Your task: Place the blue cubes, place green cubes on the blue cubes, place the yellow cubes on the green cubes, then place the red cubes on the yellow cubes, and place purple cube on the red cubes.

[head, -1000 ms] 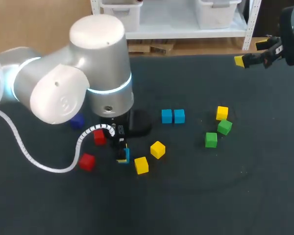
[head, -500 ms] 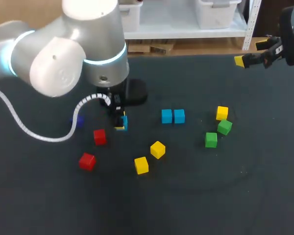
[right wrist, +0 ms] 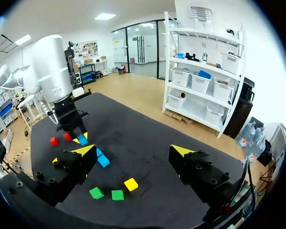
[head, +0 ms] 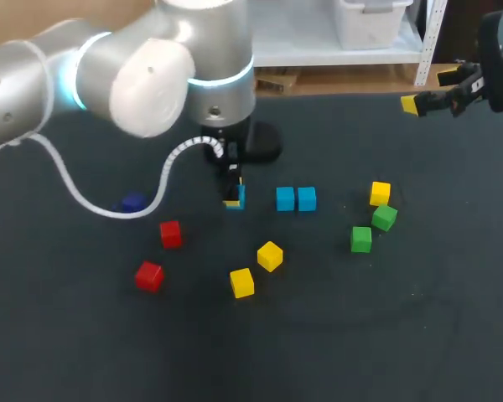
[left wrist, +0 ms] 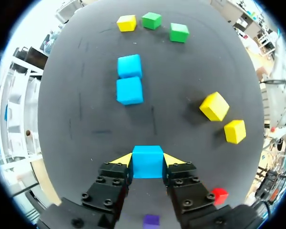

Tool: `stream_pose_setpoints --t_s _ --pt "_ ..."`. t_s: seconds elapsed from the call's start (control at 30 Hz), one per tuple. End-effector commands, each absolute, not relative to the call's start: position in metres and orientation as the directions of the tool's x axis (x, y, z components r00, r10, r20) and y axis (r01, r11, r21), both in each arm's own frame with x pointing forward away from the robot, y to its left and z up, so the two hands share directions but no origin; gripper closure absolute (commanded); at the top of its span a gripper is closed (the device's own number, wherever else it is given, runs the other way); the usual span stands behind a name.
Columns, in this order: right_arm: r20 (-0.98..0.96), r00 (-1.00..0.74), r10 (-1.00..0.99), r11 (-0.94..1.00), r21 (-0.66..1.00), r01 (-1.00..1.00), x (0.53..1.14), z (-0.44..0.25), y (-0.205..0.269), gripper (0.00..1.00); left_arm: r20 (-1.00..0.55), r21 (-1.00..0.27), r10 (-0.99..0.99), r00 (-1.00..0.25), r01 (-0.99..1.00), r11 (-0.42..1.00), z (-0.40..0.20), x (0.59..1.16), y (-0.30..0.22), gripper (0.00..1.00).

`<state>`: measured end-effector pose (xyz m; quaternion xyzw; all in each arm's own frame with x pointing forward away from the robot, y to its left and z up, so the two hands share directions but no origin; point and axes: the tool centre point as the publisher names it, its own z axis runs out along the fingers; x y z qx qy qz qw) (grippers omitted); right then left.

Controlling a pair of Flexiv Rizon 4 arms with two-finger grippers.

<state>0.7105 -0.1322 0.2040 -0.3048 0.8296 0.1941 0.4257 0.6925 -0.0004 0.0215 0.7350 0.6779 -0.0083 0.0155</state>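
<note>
1. Left gripper [left wrist: 148, 160] clamped on blue cube [head: 236, 198], carried low, near & left of blue pair [head: 296, 198].
2. Risk: set down too close → nudges pair; crooked release → uneven base for greens.
3. Right gripper [head: 432, 102] fingers apart, empty, far edge.

Left arm [head: 151, 67] carries its blue cube [left wrist: 148, 161] across  
In 1 second I've swung my left gripper [head: 233, 201] from by the 2 yellow cubes [head: 269, 255] to just beside the 2 blue cubes [head: 296, 198].
</note>
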Motion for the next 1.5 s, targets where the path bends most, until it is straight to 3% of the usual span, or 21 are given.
stream_pose_setpoints --t_s 0.03,0.5,1.5 --pt "-0.825 -0.451 -0.34 0.739 0.062 -0.671 0.711 0.203 -0.132 0.0 -0.026 -0.07 0.997 0.073 0.995 -0.075 0.018 0.701 -0.014 1.0" --pt "-0.825 -0.451 -0.34 0.739 0.062 -0.671 0.711 0.203 -0.132 0.0 -0.056 -0.063 0.998 -0.039 0.997 0.036 0.004 0.706 -0.033 1.0" --pt "-0.825 -0.451 -0.34 0.739 0.062 -0.671 0.711 0.203 -0.132 0.0 -0.067 -0.084 0.998 -0.021 0.996 0.015 -0.001 0.702 -0.048 1.0"
